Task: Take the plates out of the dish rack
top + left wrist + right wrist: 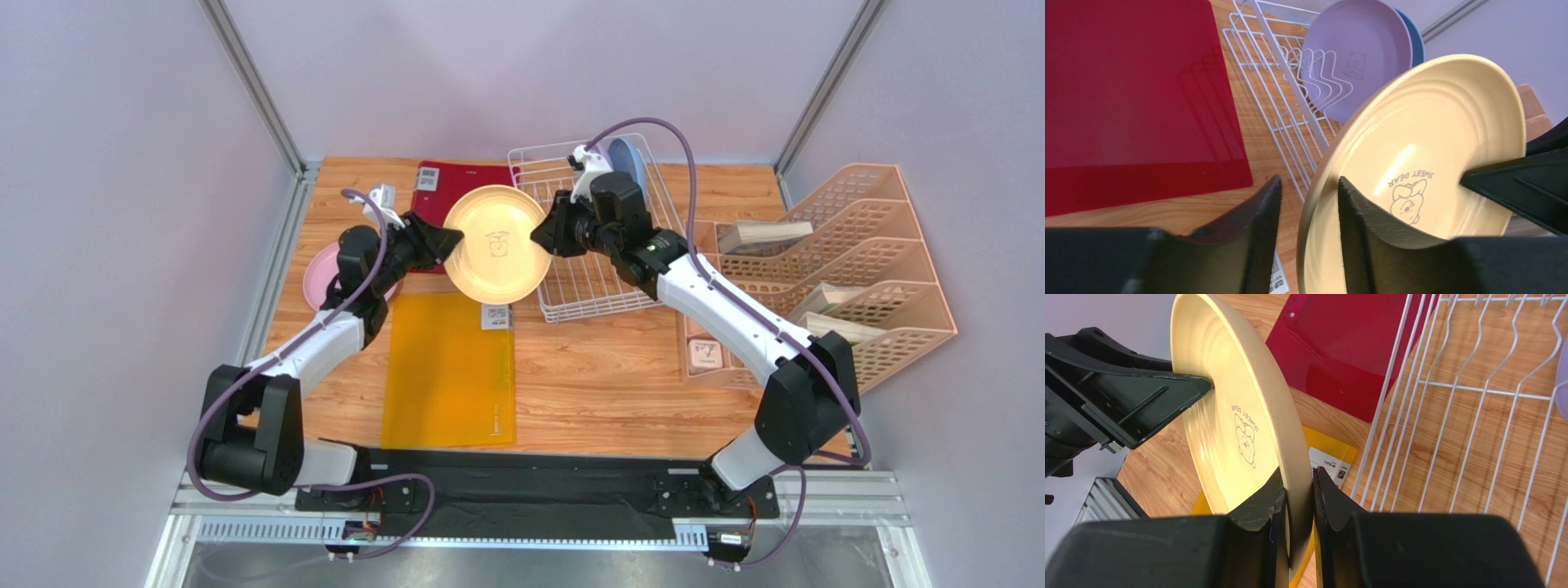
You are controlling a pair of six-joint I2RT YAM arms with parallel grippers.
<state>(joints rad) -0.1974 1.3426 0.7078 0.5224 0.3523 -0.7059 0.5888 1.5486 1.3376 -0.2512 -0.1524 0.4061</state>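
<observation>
Cream plate (494, 245) on edge, right end effector (546, 230) pinching its rim. Left end effector (442, 245) spread, fingers (1260, 226) straddling the opposite rim, one side not touching.

A lab-style robot test cell: plain pale wall panels (111, 184) on metal frame posts (254, 86) enclose a wooden surface (601, 380), with a black mounting plate (540, 484) at its near edge.

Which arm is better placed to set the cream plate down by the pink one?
Left, likely. The left gripper straddles the cream plate's rim, jaws open, and the pink plate lies beside that arm. The right gripper, shut on the opposite rim, sits by the dish rack.
</observation>
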